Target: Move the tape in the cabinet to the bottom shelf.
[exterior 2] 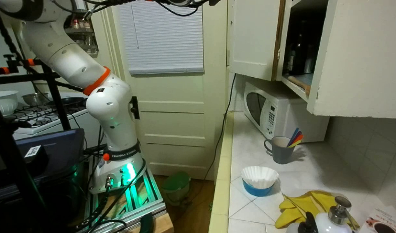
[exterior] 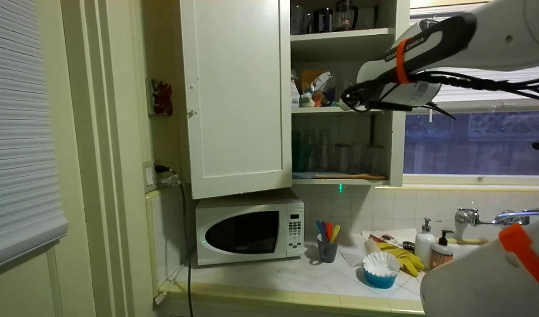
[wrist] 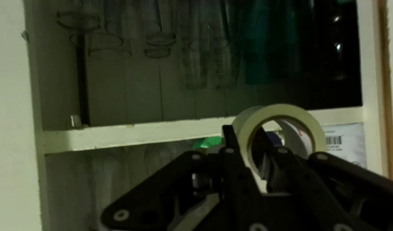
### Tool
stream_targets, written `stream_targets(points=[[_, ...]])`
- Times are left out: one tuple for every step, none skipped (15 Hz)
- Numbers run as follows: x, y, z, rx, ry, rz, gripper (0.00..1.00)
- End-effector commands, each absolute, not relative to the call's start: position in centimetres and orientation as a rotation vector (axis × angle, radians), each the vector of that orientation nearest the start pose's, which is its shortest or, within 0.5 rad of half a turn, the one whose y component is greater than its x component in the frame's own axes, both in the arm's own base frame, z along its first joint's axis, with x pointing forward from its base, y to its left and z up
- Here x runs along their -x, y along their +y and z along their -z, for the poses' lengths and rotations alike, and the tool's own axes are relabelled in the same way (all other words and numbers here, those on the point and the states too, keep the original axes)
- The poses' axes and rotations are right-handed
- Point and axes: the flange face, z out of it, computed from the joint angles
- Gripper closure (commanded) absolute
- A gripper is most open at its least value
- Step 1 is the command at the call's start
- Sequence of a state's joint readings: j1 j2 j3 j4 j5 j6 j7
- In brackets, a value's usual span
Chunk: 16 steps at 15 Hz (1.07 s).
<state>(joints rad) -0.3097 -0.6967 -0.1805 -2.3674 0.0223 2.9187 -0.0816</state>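
Note:
A cream roll of tape [wrist: 281, 109] shows in the wrist view, which stands upside down. My gripper [wrist: 244, 131] is shut on the roll's wall, one finger outside the ring and one through its hole. The roll is in front of a middle shelf edge [wrist: 103, 133]. The white cabinet [exterior: 398, 145] stands open, its panelled door [exterior: 241, 88] swung left in an exterior view. The bottom shelf [exterior: 340, 181] shows below the gripper there, and its edge also shows in an exterior view [exterior 2: 293, 86]. In the wrist view the bottom shelf is at the top.
Clear glasses [wrist: 154, 25] and teal cups [wrist: 267, 45] stand on the bottom shelf. A wooden utensil [exterior: 348, 176] lies along its front edge. Bags [exterior: 318, 88] stand on the middle shelf. A microwave [exterior: 252, 233] and a mug [exterior: 327, 251] stand on the counter below.

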Motion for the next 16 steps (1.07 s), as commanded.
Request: stream_targets(points=[[-29.3, -19.3, -68.4, 2.788, 0.536, 1.679, 0.96], [-29.6, -19.1, -67.5, 2.829, 0.552, 1.597, 0.96], [-30.1, -18.9, -66.6, 2.86, 0.565, 1.524, 0.96], [-30.5, -18.7, -65.9, 2.896, 0.576, 1.481, 0.96], [-31.8, -18.8, -64.9, 2.942, 0.616, 1.48, 0.96], [-33.2, -19.0, -63.6, 2.987, 0.657, 1.503, 0.96], [-34.4, -19.0, -62.6, 3.009, 0.681, 1.539, 0.96], [-35.6, -19.2, -61.6, 3.017, 0.715, 1.578, 0.96], [-36.7, -19.6, -60.8, 3.029, 0.746, 1.62, 0.96], [-37.8, -20.1, -59.9, 3.039, 0.782, 1.656, 0.96], [-38.5, -20.7, -59.4, 3.043, 0.809, 1.706, 0.96], [-39.2, -21.5, -59.1, 3.034, 0.849, 1.743, 0.96], [-39.9, -22.2, -58.8, 3.025, 0.904, 1.76, 0.96], [-40.5, -23.1, -58.6, 3.026, 0.96, 1.759, 0.96], [-41.3, -23.8, -58.3, 3.022, 1.005, 1.748, 0.96], [-42.0, -24.3, -58.3, 3.019, 1.026, 1.736, 0.96]])
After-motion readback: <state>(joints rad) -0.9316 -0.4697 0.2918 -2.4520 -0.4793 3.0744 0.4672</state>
